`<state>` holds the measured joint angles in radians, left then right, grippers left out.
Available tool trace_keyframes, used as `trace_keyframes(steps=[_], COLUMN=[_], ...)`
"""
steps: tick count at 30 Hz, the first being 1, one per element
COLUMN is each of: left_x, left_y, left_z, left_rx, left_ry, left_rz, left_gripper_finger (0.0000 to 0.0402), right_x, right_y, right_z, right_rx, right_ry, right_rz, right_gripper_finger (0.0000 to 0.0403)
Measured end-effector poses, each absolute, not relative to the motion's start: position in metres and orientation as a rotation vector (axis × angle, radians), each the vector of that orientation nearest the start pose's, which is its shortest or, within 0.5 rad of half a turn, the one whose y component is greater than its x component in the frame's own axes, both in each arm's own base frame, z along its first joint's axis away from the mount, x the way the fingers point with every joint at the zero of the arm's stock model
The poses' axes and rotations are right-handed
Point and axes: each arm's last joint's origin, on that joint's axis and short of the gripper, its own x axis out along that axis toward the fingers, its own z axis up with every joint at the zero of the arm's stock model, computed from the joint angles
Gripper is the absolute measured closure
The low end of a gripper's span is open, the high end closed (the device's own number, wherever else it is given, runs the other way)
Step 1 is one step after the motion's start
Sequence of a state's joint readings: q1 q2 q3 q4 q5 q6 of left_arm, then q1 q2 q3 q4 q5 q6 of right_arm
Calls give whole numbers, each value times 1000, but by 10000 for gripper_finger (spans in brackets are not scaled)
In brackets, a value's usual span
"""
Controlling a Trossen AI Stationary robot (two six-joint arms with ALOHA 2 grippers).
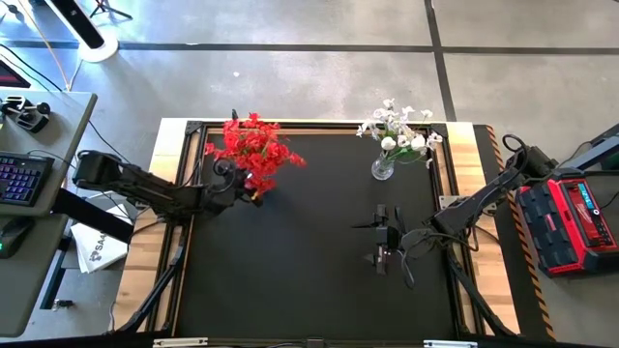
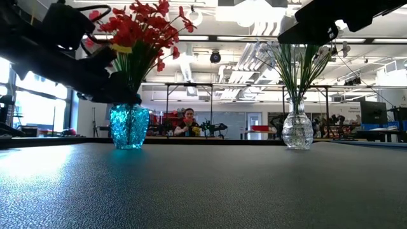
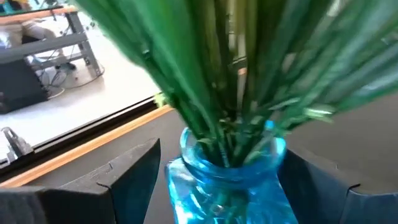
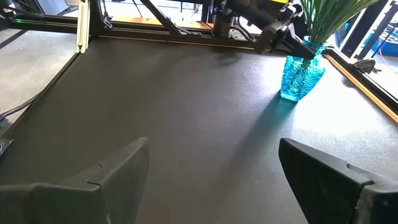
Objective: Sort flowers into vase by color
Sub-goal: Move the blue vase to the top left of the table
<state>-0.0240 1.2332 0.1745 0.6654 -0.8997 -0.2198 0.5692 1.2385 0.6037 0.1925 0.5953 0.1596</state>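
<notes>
red flowers [image 1: 253, 150] in blue vase [image 2: 129, 126] near mat edge, left gripper [image 3: 217, 186] jaws open around vase, right gripper [image 1: 382, 238] jaws open mid-mat

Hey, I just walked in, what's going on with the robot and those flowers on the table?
The flowers look sorted already. The red flowers stand in a blue vase at the back left of the black table, and the white flowers stand in a clear vase at the back right. The left gripper is open right at the blue vase, its fingers either side of the neck. The right gripper is open and empty over mid-table.
</notes>
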Motion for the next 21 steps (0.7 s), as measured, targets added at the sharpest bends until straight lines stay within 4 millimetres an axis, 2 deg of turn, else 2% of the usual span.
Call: trace_keyframes(steps=[8, 18, 21], left_x=[187, 188, 187], left_y=[22, 22, 22], left_z=[133, 135, 136], left_rx=[-33, -33, -33], left_ry=[256, 244, 239], left_rz=[908, 894, 903], left_gripper_finger=[118, 224, 231], right_x=[219, 219, 219], right_y=[121, 121, 121], right_z=[217, 217, 217], right_rx=[-86, -86, -80], right_ry=[365, 365, 365], right_rz=[-55, -55, -56], right_gripper_finger=[73, 73, 73])
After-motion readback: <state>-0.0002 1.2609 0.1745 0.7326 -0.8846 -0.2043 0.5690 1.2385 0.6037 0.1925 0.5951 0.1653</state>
